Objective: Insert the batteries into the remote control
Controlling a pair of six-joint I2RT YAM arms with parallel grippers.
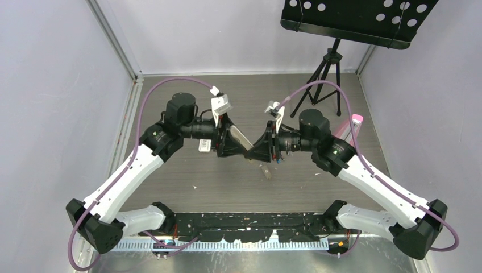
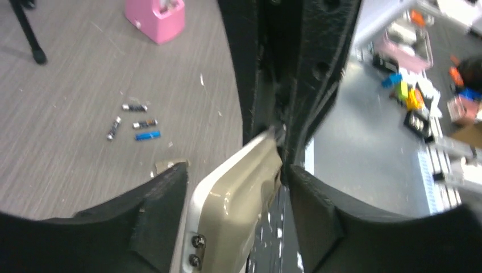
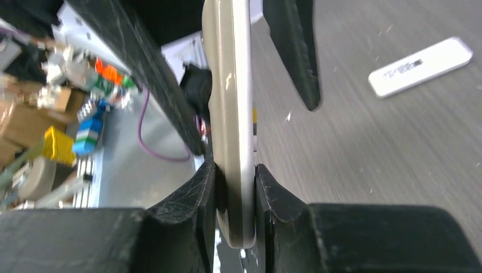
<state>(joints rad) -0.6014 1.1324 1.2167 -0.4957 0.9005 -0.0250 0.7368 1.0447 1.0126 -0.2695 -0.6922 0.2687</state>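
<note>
Tan-beige plastic fills the middle of both wrist views: the remote control (image 3: 230,114) is held up above the grey wood-grain surface (image 1: 227,187), spanning the gap where the two arms meet. We see the right gripper (image 3: 234,170) clamped on one end of the remote control, its jaws pressed flat against both faces of the bar. The left gripper (image 2: 236,170) brackets the other end with its jaws apart. In the right wrist view one of its fingers (image 3: 290,51) stands clear of the remote control with a narrow gap showing. The other finger runs close along the opposite face, and we cannot tell whether it touches.

The batteries (image 2: 136,122) lie on the surface well apart from the remote control, four small cylinders in a loose cluster. Three are dark with metal ends and one is blue. A small tan piece (image 2: 165,166) sits on the surface nearer the remote control than the batteries do. A pink object (image 2: 159,20) stands farther from the remote control, beyond the batteries. A white bar with a dark label (image 3: 420,66) lies flat on the surface, well apart from the remote control. A black music stand (image 1: 358,20) on a tripod stands at the back, far from the remote control
</note>
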